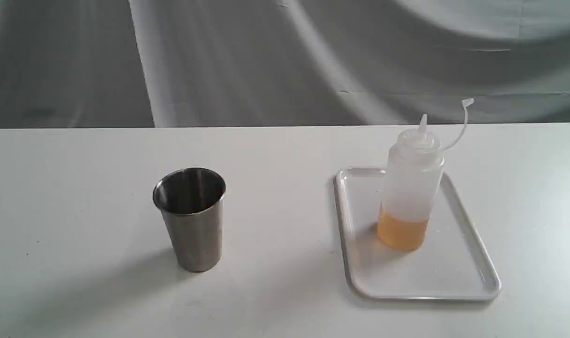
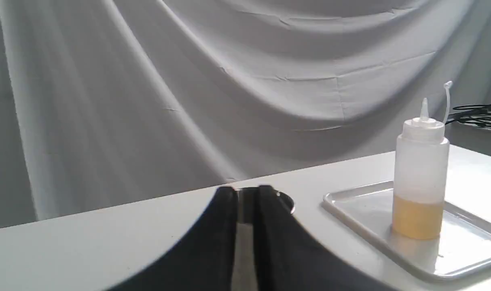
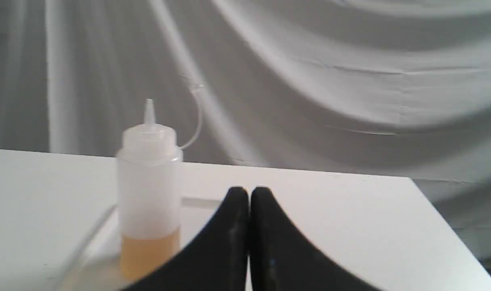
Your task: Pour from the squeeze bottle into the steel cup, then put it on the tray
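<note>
The squeeze bottle (image 1: pixel 412 188) stood upright on the tray (image 1: pixel 454 277), the steel cup (image 1: pixel 193 220) well apart. The right tool (image 3: pixel 249 190) was clenched empty. The left tool (image 2: pixel 246 190) stood slightly parted.

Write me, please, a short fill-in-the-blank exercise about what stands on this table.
The squeeze bottle stands upright on the white ____.
In the exterior view, the steel cup stands to the ____ of the bottle.
The bottle's tethered cap is ____ the nozzle.
Missing words: tray; left; off.
</note>
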Controlling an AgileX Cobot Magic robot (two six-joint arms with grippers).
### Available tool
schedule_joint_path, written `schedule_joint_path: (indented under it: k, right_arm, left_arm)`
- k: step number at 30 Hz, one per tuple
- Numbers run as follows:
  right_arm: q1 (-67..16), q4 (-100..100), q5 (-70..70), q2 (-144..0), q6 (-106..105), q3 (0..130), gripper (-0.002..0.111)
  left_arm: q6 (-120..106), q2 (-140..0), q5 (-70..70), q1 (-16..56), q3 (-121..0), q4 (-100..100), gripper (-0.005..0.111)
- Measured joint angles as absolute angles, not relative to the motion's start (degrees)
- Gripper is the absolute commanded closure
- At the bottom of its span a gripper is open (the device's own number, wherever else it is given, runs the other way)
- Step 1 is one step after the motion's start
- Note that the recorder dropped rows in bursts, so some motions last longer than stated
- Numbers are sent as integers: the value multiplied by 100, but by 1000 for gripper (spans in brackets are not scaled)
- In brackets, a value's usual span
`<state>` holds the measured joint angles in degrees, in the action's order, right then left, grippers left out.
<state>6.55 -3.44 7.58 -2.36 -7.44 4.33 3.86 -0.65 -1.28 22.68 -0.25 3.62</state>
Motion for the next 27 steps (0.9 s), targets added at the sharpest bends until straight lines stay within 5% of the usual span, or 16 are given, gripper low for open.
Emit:
schedule_joint_path:
  k: [8, 27]
  right_arm:
    - [1433, -218, 1253, -37, -696, 26, 108]
    - [1442, 1100, 1921, -37, 560, 22, 108]
  left_arm:
    - [386, -65, -128, 2268, -25, 362, 98]
    - [386, -65, -128, 2268, -25, 362, 98]
